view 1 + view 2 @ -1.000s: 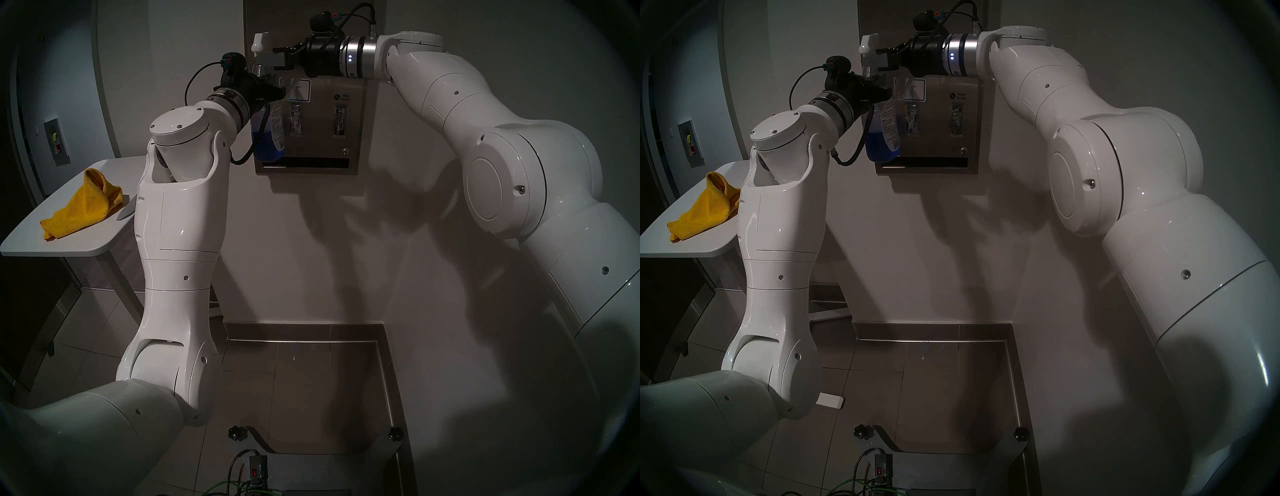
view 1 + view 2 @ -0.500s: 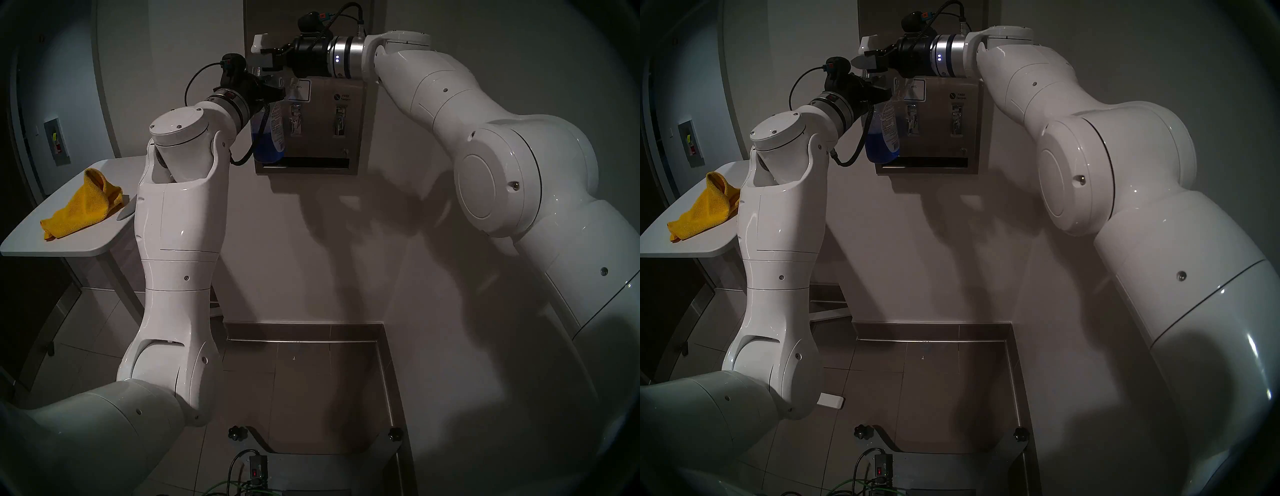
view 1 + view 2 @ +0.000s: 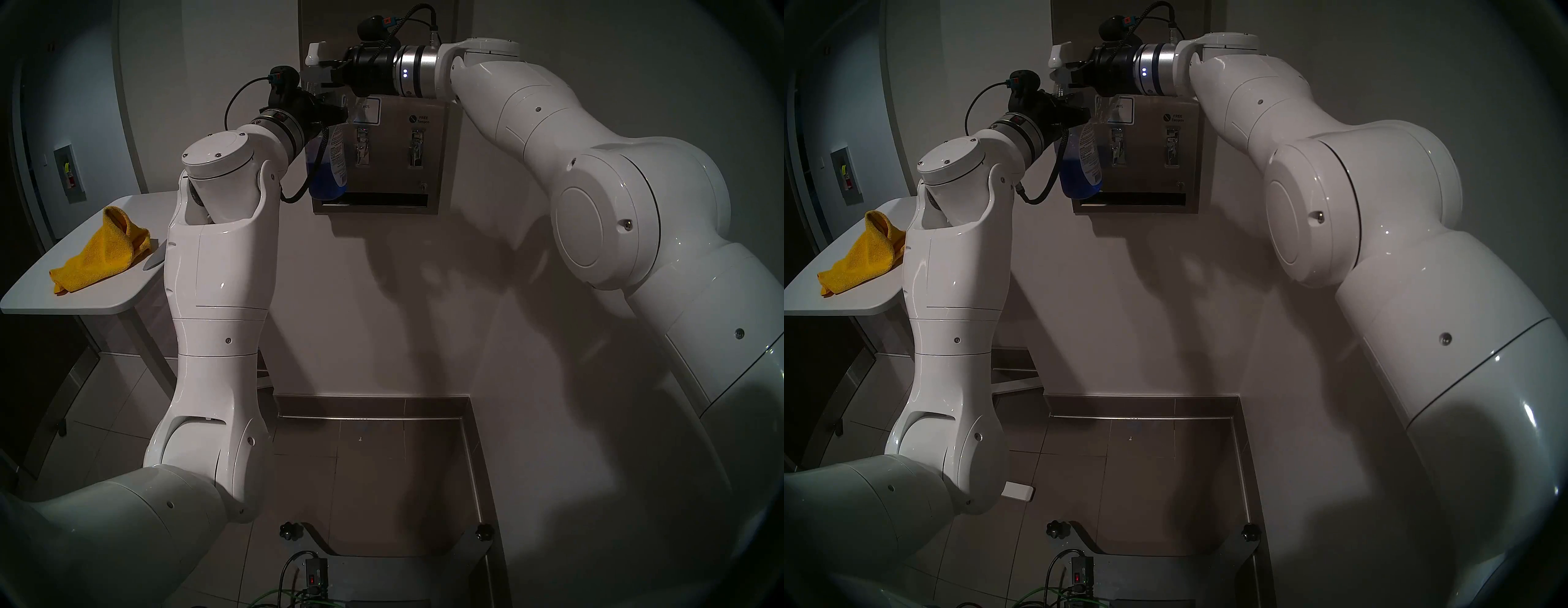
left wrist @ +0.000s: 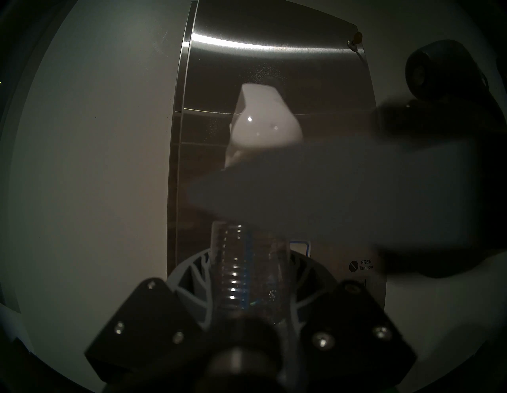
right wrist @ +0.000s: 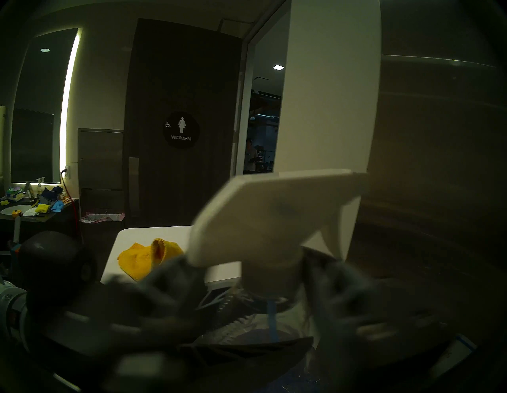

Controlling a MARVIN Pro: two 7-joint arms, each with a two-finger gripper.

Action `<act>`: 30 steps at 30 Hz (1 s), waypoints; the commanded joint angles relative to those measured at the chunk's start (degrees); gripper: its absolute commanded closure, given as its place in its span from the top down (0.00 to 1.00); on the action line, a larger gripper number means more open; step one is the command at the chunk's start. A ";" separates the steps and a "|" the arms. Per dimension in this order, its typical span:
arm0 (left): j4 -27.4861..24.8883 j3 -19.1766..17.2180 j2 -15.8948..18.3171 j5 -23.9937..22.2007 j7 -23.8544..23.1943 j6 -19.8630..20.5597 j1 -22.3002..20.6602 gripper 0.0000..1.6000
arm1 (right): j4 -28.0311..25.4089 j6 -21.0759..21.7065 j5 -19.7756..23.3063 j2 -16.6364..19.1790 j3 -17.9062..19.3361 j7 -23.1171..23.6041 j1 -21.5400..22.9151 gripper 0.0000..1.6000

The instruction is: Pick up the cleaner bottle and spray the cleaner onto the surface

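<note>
Before the brushed stainless-steel wall dispenser panel (image 3: 399, 140), the left claw (image 3: 335, 111) grips the clear blue-filled spray bottle (image 3: 329, 170), the right claw (image 3: 326, 70) squeezed closed at its white trigger nozzle (image 3: 316, 53).

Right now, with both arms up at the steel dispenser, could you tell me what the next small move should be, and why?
Probably let the right hand ease open so the trigger resets. It has pinched the white trigger head, while the left hand holds the cleaner bottle upright, facing the steel panel, where no foam is visible.

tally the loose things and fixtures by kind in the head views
spray bottle: 1
yellow cloth: 1
white table: 1
steel wall dispenser: 1
dispenser knobs: 2
total: 6
</note>
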 commanded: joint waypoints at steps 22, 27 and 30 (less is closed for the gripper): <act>-2.52 -0.14 -0.59 -0.04 -0.07 -1.08 -3.50 0.00 | 0.66 -1.07 -0.10 1.45 0.43 -0.31 4.33 1.00; -2.51 -0.16 -0.65 -0.02 -0.19 -0.98 -3.49 0.00 | 0.82 -1.13 -0.17 2.44 0.46 -0.26 4.81 1.00; -2.52 -0.18 -0.69 -0.01 -0.29 -0.88 -3.48 0.00 | 0.92 -1.22 -0.18 2.68 0.44 -0.39 5.05 1.00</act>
